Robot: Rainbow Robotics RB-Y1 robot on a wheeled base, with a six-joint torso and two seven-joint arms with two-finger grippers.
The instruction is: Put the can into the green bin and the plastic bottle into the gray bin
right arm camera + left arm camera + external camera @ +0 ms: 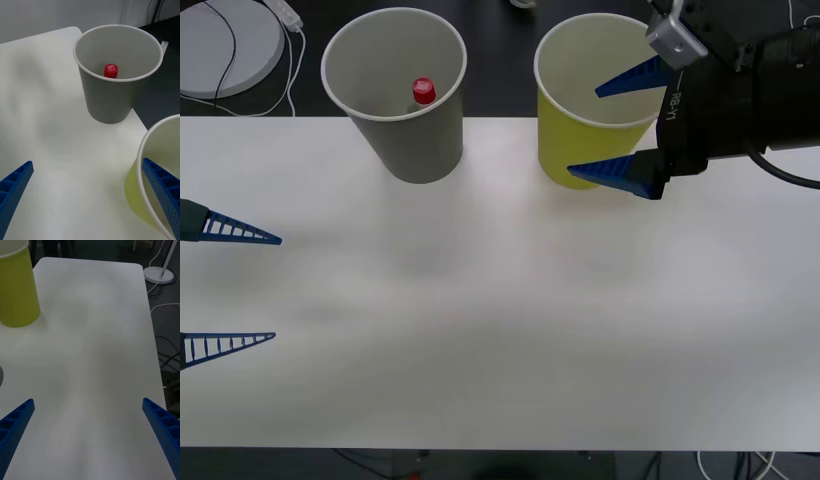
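Blue ribbed fingers of the right gripper (617, 128) are spread wide apart and hold nothing. One finger (165, 195) hangs over the open mouth of the green bin (580, 140) and the other sits in front of the bin's wall, so the rim lies between them. The black right arm comes in from the right side, up by the far edge of the white table (500, 330).

The plastic bottle (423, 92) is well off to the left of that gripper. It stands upright inside the gray bin (415, 140), with its red cap pointing up and its long side going up and down. Its clear body can hardly be seen down in the bin.

The gray bin and the green bin stand side by side at the far edge of the table, close but not touching.

The left gripper (275, 288) waits high at the left edge of the table. Its blue fingers are also wide apart and hold nothing, pointing across the table.
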